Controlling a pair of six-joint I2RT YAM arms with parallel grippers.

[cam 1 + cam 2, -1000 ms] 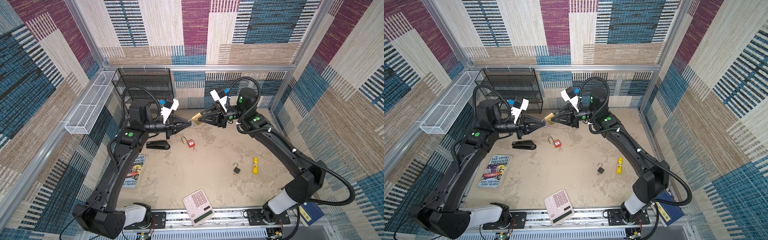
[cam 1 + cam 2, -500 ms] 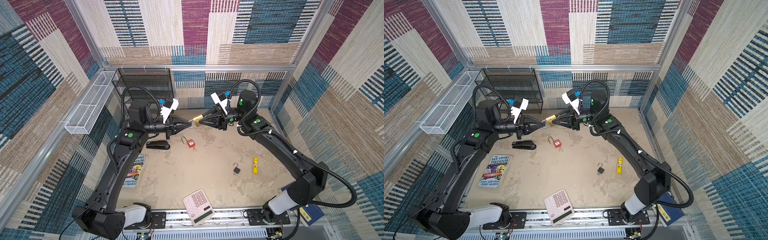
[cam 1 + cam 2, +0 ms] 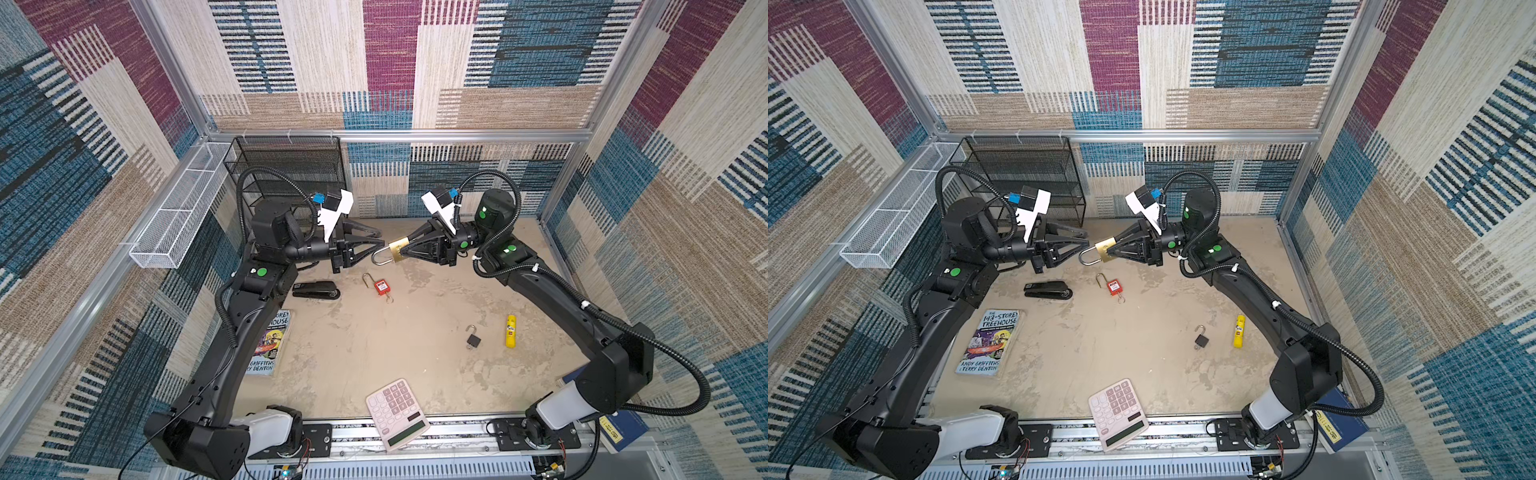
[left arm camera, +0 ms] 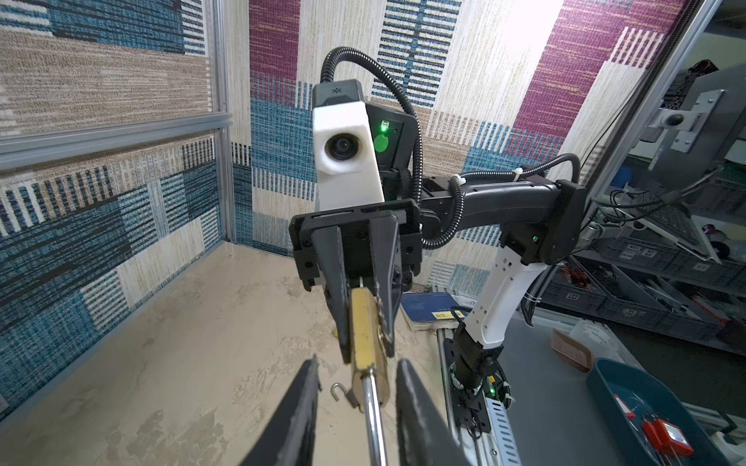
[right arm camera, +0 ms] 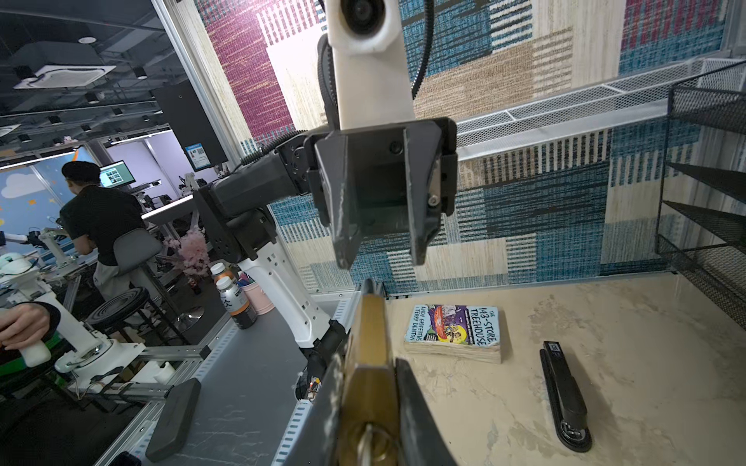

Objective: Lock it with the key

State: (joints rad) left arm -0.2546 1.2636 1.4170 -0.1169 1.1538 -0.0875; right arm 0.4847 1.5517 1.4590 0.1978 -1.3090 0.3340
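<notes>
A brass padlock hangs in the air mid-table, gripped by its body in my shut right gripper. Its steel shackle points toward my left gripper. That gripper is open, and its fingers stand on either side of the shackle without touching it. In the right wrist view the key with its ring sits in the keyhole at the lock's base. The same view shows the left gripper beyond the lock, jaws apart.
On the table lie a red padlock, a small black padlock, a stapler, a yellow glue stick, a calculator and a book. A black mesh rack and a white wire basket stand at the back left.
My left gripper, shut at the shackle before, has spread its jaws and let go. The right gripper still holds the padlock in nearly the same place.
</notes>
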